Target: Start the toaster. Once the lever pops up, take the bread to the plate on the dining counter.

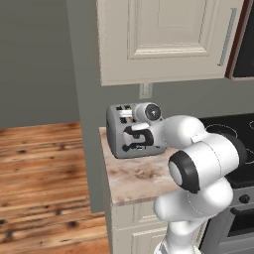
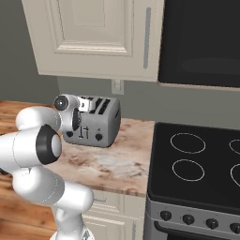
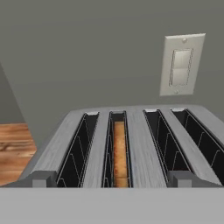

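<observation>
My gripper (image 3: 112, 178) hangs spread wide and holding nothing, just above the front edge of the toaster (image 1: 121, 136). It's a boxy silver-grey four-slot unit on the marble counter (image 2: 112, 164) beside the stove (image 2: 201, 164). The bread (image 3: 118, 153) sits sunk in the second slot from left, tan-brown. Behind is a wall switch (image 3: 181, 64).

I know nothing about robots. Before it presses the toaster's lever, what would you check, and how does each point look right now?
1. Bread sits down in a slot, second from left in the hand view: ok.
2. Toaster stands upright on the counter: ok.
3. End effector is open at the toaster's front: ok.
4. Fingertip on a lever: cannot tell.
5. Lever already down: cannot tell.
6. Plate within reach: cannot tell.
</observation>
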Robot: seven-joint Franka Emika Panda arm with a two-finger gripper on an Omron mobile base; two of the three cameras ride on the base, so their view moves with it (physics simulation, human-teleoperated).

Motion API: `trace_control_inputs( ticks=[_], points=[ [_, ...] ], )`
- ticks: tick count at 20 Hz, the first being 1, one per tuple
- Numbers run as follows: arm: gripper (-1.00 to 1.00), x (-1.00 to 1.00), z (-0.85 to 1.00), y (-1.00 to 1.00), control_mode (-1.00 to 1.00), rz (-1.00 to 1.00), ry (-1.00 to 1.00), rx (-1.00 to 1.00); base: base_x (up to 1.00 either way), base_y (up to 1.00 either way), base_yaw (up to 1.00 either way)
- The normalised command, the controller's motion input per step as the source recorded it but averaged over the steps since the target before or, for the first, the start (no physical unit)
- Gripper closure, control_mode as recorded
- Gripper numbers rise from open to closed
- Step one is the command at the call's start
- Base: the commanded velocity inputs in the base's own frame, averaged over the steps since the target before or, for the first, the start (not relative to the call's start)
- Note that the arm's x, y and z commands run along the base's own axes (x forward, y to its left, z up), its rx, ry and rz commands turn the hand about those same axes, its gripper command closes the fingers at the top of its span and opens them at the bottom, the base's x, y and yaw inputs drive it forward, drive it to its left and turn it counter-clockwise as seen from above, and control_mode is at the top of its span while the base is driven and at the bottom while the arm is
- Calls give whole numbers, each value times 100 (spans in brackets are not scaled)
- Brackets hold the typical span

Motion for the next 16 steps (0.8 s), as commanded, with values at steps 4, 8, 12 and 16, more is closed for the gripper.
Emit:
trace_control_inputs(
  ticks=[4, 8, 12, 16],
  points=[
    [-100, 0, 0, -6, -100, -2, 0, 0, 0, 0, 0],
    [-100, 0, 0, -5, -100, -1, 0, 0, 0, 0, 0],
    [-100, 0, 0, -5, -100, 0, 0, 0, 0, 0, 0],
    [-100, 0, 0, 0, -100, 0, 0, 0, 0, 0, 0]
  ],
)
